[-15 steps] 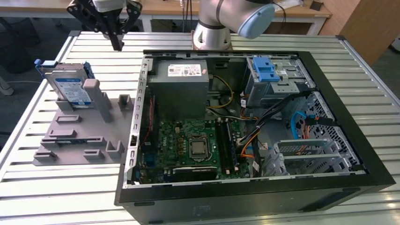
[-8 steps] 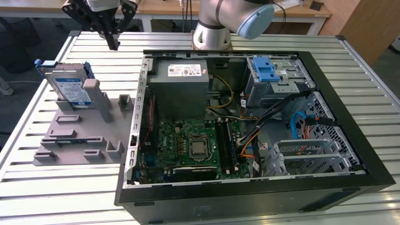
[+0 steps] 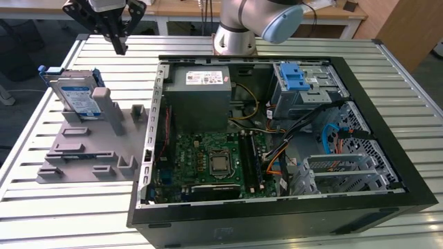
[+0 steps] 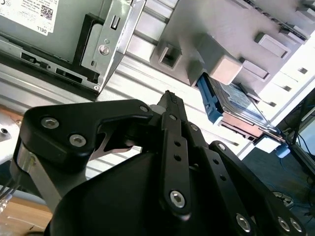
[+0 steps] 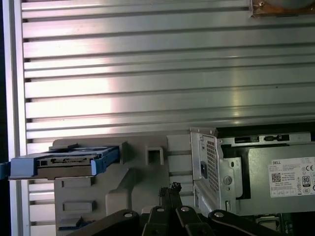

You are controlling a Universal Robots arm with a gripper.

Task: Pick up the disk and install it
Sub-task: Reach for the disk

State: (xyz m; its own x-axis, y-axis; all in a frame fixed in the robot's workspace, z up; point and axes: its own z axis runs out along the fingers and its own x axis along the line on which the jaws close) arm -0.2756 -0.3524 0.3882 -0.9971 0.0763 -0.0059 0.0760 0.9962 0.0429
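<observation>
The disk (image 3: 78, 97), a silver drive with a white-and-blue label and blue rails, stands on edge in a grey holder (image 3: 90, 150) on the exterior view's left. My gripper (image 3: 122, 50) hangs in the air above and behind the holder, its fingers shut with nothing between them, well apart from the disk. In the first wrist view the shut gripper (image 5: 172, 188) points down near the holder's edge, and the disk (image 5: 63, 164) shows edge-on to one side. The second wrist view has the disk (image 4: 235, 104) beyond the gripper (image 4: 170, 96).
An open computer case (image 3: 360, 88) lies on the slatted metal table (image 3: 104, 57), beside the holder. Inside are a grey power-supply box (image 3: 201, 98), a green motherboard (image 3: 207, 161), a drive bay with a blue latch (image 3: 298, 78) and loose cables. The arm's base (image 3: 234, 39) stands behind the case.
</observation>
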